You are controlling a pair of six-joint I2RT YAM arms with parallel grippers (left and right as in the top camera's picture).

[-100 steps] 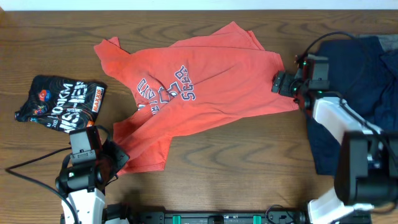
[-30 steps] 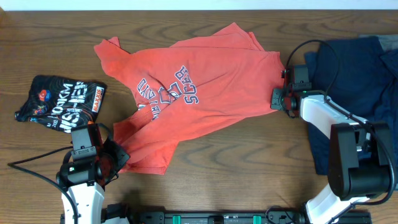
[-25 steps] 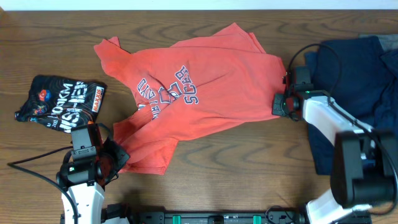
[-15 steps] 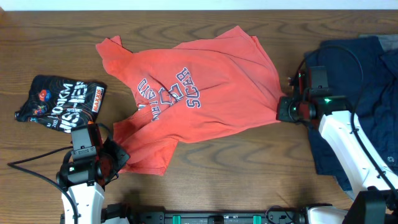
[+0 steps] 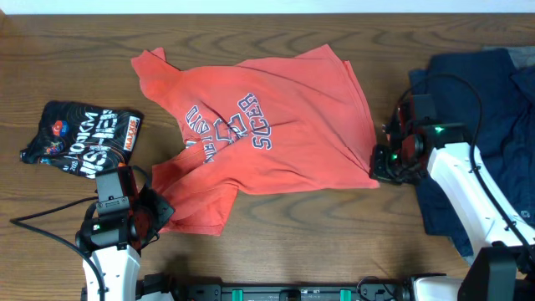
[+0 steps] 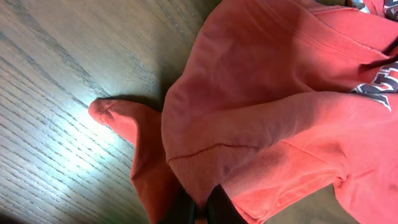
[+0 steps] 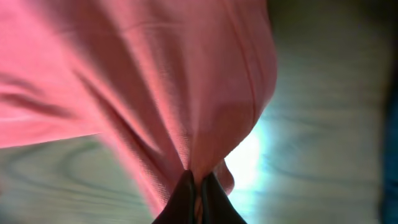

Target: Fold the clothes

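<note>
The red T-shirt (image 5: pixel 276 134) lies rumpled mid-table (image 5: pixel 334 242), no fold made.
The left end effector (image 6: pixel 202 208) pinches its near-left corner, the right end effector (image 7: pixel 198 186) its right edge; all folding remains.

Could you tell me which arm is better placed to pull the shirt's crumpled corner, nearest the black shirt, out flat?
Left, probably. The left gripper is shut on that bunched part of the T-shirt; the right gripper pinches the opposite edge, beside the navy garments.
</note>
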